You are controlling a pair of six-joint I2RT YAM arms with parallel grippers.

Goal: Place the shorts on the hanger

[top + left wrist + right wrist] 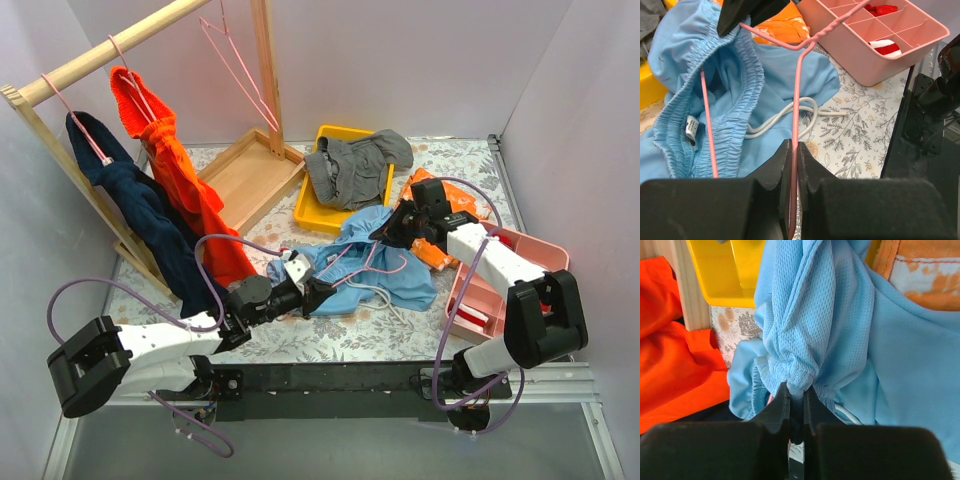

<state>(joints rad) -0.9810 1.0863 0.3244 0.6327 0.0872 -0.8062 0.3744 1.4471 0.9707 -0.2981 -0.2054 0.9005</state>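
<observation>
The sky-blue shorts (392, 272) lie bunched on the floral table, white drawstring (790, 114) trailing out. The pink wire hanger (372, 262) lies across them, and one arm of it (707, 125) runs inside the elastic waistband. My left gripper (316, 294) is shut on the hanger's wire (796, 95), which passes between its fingers (779, 165). My right gripper (386, 233) is shut on a gathered fold of the shorts' waistband (805, 375) and holds it lifted. It shows in the left wrist view as a black tip (747, 12) above the waistband (740, 75).
A yellow tray (312, 212) holds dark grey shorts (355, 165). An orange cloth with white marks (440, 240) lies beside a pink divided tray (515, 245) at the right. A wooden rack (100, 60) at the left carries orange and navy garments and a spare hanger (240, 70); a wooden tray (250, 175) lies below.
</observation>
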